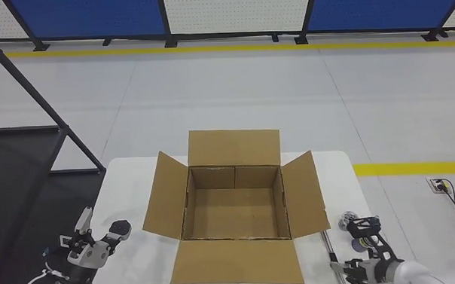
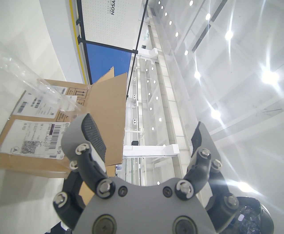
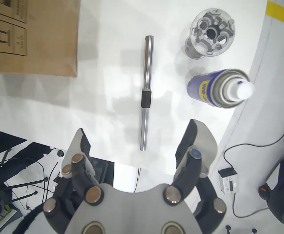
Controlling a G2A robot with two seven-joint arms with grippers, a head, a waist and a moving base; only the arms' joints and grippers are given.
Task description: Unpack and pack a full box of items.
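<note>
An open cardboard box (image 1: 236, 209) stands in the middle of the white table (image 1: 131, 183) with all flaps spread; its inside looks bare. My right gripper (image 3: 136, 130) hangs open above the table's near edge, nothing between its fingers. Beyond it lie a shiny metal rod (image 3: 146, 88) with a black band, a blue spray can (image 3: 218, 88) standing upright, and a grey plastic spool-like part (image 3: 209, 44). My left gripper (image 2: 144, 124) is open and tilted upward beside the box's labelled side (image 2: 44, 124). In the top view the left gripper (image 1: 88, 241) sits at the near left and the right gripper (image 1: 364, 228) at the near right.
Crumpled clear plastic (image 2: 33, 84) lies against the box by my left gripper. A dark round finger pad shows on that gripper. A black rack (image 1: 17, 172) stands left of the table. A box flap (image 3: 37, 37) reaches toward the rod.
</note>
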